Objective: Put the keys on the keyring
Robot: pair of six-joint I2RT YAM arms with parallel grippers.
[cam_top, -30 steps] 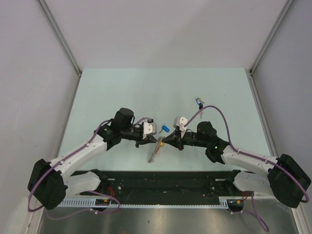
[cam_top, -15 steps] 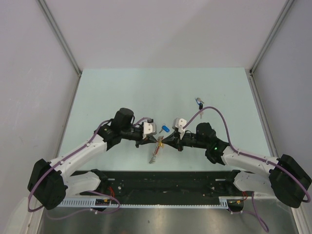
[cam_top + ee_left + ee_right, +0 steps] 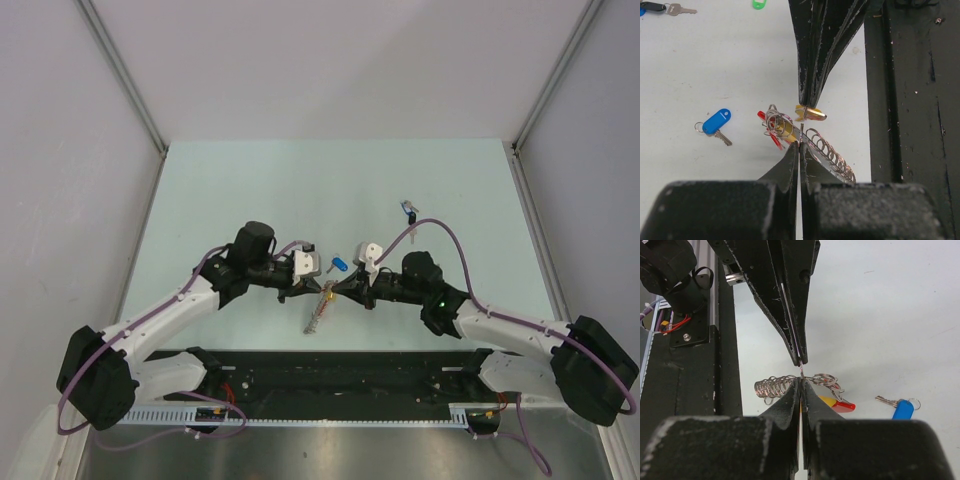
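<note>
My two grippers meet tip to tip above the near middle of the table. The left gripper (image 3: 316,291) (image 3: 800,145) is shut on a thin wire end of the keyring (image 3: 318,314) (image 3: 832,157), whose silver coil hangs slanting with split rings and a red band (image 3: 767,132) at its top. The right gripper (image 3: 336,289) (image 3: 801,381) is shut on a small yellow-headed key (image 3: 810,114), held against the ring. A blue-headed key (image 3: 339,265) (image 3: 716,122) lies just behind them. Farther back lies a dark blue key (image 3: 410,210), and a green key head (image 3: 758,4) shows at the frame edge.
The black base rail (image 3: 340,375) runs along the near table edge just in front of the coil. Purple cables loop over both arms. Grey walls close in the pale table (image 3: 250,190) on three sides.
</note>
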